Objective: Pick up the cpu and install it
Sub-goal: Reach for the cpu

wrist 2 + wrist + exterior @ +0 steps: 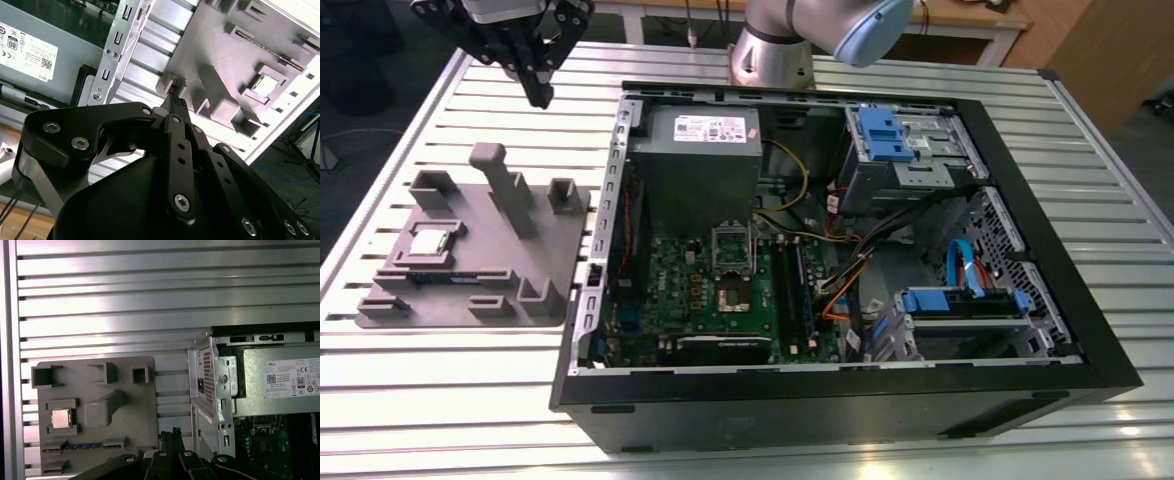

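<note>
The gripper is observed raised over the far part of the slatted table, above the gap between the grey tray and the open computer case. Its jaws are seen closed together, with nothing held between them. The cpu is found seated in a square recess of the tray, towards the exterior view's left, well apart from the gripper.
</note>
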Controlling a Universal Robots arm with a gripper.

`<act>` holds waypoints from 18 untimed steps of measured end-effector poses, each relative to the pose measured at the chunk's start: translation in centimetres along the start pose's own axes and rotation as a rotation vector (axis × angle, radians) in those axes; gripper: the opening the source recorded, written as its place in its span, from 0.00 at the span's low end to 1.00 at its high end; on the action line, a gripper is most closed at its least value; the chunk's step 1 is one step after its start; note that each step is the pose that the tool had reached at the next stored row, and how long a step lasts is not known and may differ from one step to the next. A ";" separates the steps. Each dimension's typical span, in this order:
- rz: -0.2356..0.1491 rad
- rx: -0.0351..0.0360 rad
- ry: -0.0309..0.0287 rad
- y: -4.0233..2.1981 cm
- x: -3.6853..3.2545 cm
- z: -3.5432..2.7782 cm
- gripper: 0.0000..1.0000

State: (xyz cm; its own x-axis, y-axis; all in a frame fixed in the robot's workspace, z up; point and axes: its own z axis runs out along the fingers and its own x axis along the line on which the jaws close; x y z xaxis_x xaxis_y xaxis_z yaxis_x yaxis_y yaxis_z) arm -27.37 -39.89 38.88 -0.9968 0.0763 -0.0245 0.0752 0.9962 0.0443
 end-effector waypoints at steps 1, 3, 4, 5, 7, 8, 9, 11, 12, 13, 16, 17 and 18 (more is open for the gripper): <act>0.000 0.0001 0.0001 0.00 0.02 -0.01 0.11; 0.000 0.0000 0.0001 -0.01 0.10 0.00 0.11; 0.000 0.0000 0.0001 -0.01 0.14 -0.01 0.11; 0.000 0.0000 0.0001 -0.01 0.19 -0.01 0.11; 0.000 0.0000 0.0000 -0.02 0.31 -0.01 0.11; 0.000 0.0000 0.0000 -0.03 0.37 -0.01 0.11; 0.000 0.0000 0.0000 -0.03 0.42 -0.01 0.11; 0.000 0.0000 0.0001 -0.04 0.54 -0.02 0.11; 0.000 0.0000 0.0000 -0.04 0.60 -0.02 0.11; 0.000 0.0000 0.0001 -0.05 0.66 -0.02 0.11; 0.000 0.0000 0.0000 -0.06 0.81 -0.02 0.11; 0.000 -0.0001 -0.0001 -0.06 0.84 -0.02 0.11; 0.000 -0.0001 0.0000 -0.06 0.84 -0.02 0.11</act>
State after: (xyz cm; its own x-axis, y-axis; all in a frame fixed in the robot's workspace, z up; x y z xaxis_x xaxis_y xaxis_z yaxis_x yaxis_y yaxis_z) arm -28.22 -39.89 38.88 -0.9968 0.0762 -0.0245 0.0750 0.9962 0.0444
